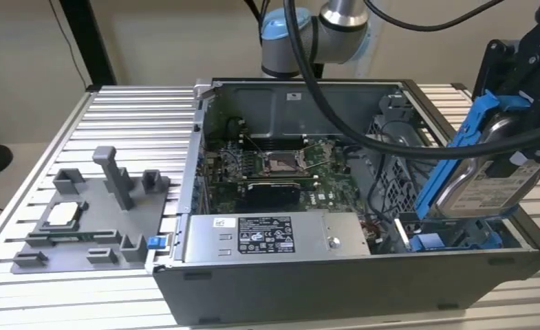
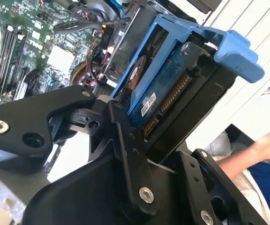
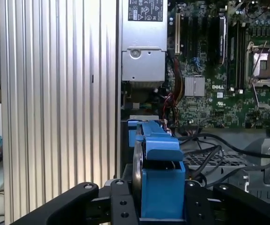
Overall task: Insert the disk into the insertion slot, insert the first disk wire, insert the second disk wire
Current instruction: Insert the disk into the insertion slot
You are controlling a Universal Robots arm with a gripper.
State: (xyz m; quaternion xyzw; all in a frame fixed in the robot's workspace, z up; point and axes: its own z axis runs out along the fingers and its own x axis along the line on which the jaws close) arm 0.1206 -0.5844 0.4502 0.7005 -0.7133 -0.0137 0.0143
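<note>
Toward the exterior view's right, over the open computer case (image 1: 343,289), the disk (image 1: 486,180) is gripped by the closed pincer (image 3: 158,206) and is held steeply tilted, its long axis slanting down to the insertion slot (image 1: 458,239) just beneath its lower end.

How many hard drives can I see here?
1: the disk, held tilted by the gripper above the insertion slot, on the exterior view's right. Others may sit hidden inside the computer case.
</note>
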